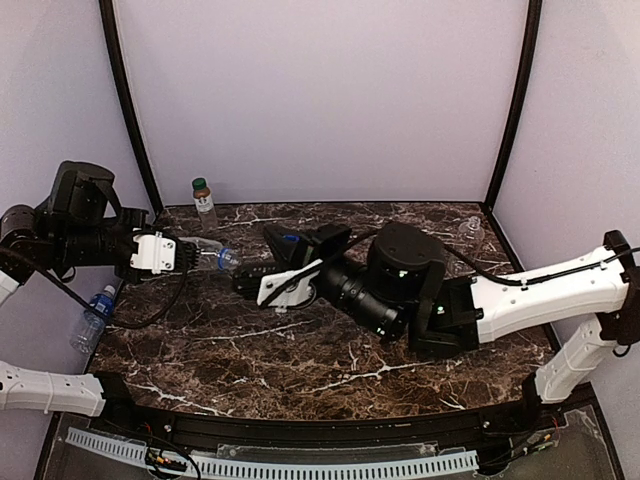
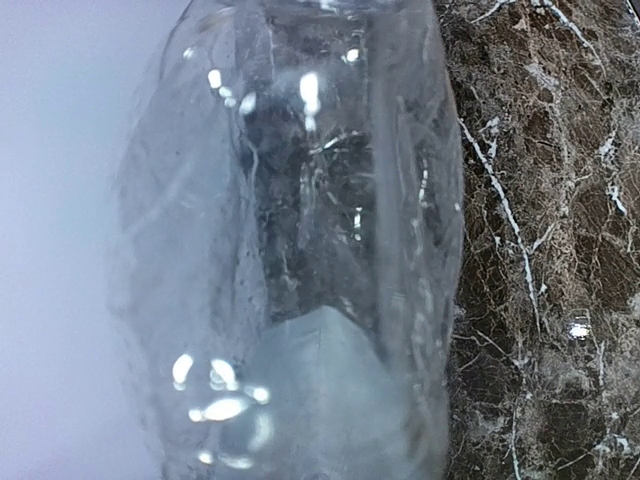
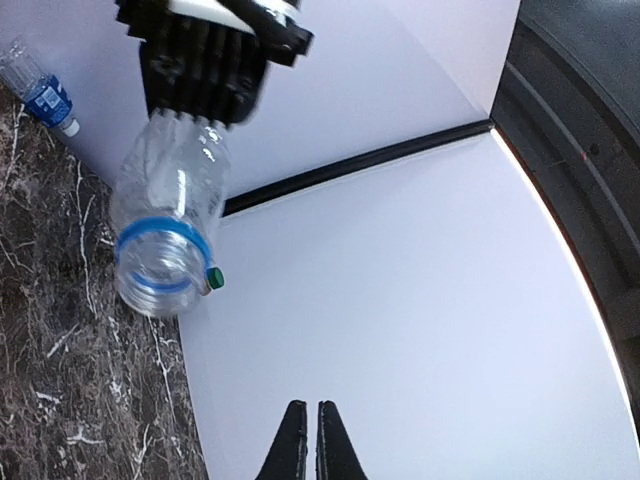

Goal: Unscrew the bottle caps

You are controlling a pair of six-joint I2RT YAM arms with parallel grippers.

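The clear bottle, clamped in the left end effector, looks light and crushable — its stiffer blue neck suits the right end effector, closed empty.

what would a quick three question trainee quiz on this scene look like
1. True or false: the right fingers are shut on a cap.
2. The raised clear bottle is held by: A the left fingers, B the right fingers, C nothing.
3. Fill in: the brown bottle has a ____ cap.
Key: 1 false; 2 A; 3 green.
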